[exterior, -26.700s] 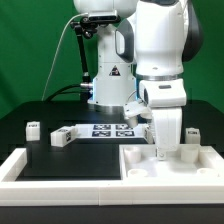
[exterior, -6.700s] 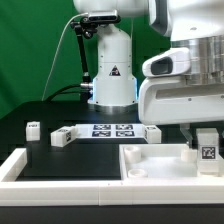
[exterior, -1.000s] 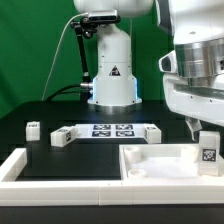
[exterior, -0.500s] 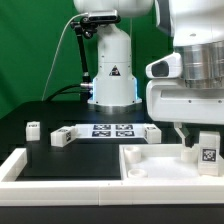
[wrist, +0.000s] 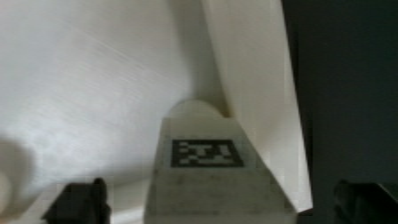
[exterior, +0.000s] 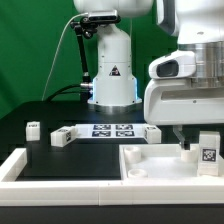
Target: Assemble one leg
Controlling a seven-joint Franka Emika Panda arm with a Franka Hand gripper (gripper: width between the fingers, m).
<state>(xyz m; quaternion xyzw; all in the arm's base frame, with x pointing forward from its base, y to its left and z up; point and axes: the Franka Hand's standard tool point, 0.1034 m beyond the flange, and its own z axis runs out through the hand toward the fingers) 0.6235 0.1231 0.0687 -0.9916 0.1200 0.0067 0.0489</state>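
1. Small white block w/ tag – far left of ext. frame, mid height, standing alone on the black surface.
2. White raised border – lower left, running along the bottom edge of ext. frame.
3. Second small white tagged piece – left of centre, just at the left end of the marker board.
4. Marker board – centre of ext. frame, flat on surface, several b/w tags on top; another small tagged block at its right end.
5. Robot base – upper centre, white, black triangle label, black cable looping off to its left; green backdrop behind.
6. Tray-like piece – lower right, large, white, raised walls.
7. Arm wrist housing – right side, big white body hanging over the tray's far right part.
8. Fingers – below the housing, lower right, tips raised above the tray, beside the leg. Wrist view: two dark tips at the frame's lower corners, set wide apart, one each side of the leg; contact w/ it can't be told.
9. Leg – far right, lower part of ext. frame, upright, tag facing camera, at the tray's right corner. Wrist view: leg in lower centre, tag visible, white tray wall alongside.
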